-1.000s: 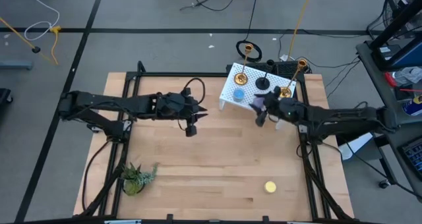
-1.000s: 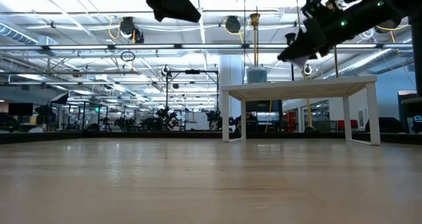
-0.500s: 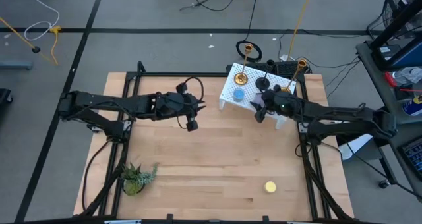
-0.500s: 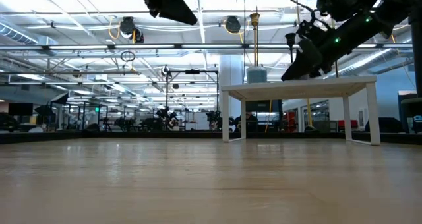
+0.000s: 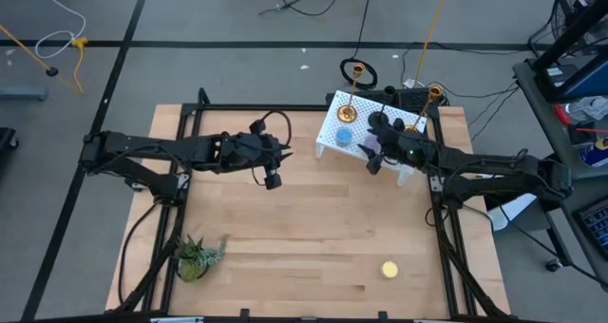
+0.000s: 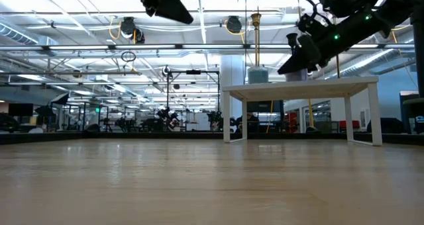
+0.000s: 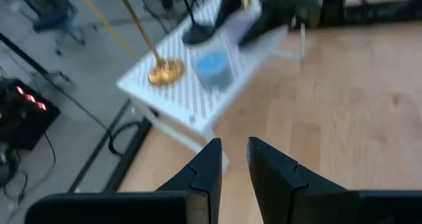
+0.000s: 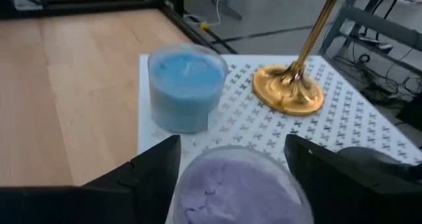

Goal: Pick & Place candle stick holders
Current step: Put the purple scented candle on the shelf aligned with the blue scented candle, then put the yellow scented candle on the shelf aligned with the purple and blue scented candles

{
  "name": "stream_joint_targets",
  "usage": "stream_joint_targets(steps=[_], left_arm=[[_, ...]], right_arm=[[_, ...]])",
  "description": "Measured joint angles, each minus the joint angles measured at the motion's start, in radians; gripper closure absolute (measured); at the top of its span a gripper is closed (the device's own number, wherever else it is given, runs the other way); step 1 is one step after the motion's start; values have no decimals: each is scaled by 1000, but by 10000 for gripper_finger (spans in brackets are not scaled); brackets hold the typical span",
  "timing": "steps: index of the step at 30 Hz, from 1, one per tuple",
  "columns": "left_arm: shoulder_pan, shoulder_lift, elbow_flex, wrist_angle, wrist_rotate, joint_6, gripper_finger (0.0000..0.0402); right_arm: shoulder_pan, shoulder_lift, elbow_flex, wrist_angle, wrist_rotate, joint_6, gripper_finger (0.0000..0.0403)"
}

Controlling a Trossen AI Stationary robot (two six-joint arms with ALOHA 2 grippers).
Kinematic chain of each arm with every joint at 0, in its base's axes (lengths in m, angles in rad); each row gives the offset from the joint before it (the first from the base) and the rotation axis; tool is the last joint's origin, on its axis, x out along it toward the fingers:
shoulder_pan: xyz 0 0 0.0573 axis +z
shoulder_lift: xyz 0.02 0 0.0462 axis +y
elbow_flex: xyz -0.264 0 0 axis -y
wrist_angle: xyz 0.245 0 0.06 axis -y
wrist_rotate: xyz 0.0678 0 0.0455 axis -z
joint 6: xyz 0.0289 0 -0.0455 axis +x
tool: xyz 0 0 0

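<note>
Now lilac holder [image 8: 235, 188] on white stand [image 8: 369, 128], between spread right pincer [image 8: 231, 159] fingers

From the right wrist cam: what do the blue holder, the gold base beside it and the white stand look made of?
Blue holder: translucent, frosted glass or plastic, matte. Gold base: polished metal, probably brass, with bright reflections. White stand: rigid sheet, painted metal or plastic, punched with small cross-shaped holes.

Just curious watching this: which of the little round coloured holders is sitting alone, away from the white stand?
The low round yellow holder, alone on the bare wooden table. The low round blue holder stands on the white perforated stand, and the lilac one sits between the right claw's fingers there.
</note>
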Motion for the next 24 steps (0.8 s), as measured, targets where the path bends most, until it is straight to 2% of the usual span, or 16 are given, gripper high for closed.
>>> stream_joint_targets(steps=[5, 10, 15, 21, 24], left_arm=[[0, -7, -2, -4, 0, -16, 321], [-2, -45, 0, -2, 0, -18, 321], [-12, -103, -1, -6, 0, -32, 321], [-34, -142, -1, -15, 2, -42, 321], [-46, -155, -1, -7, 2, -48, 321]], right_arm=[[4, -78, 0, 4, -1, -30, 118], [62, -185, 0, -3, -13, -40, 122], [175, -263, 0, -57, -195, -9, 138], [349, -293, -4, -156, -493, -49, 146], [432, -292, -44, -142, -574, -51, 144]])
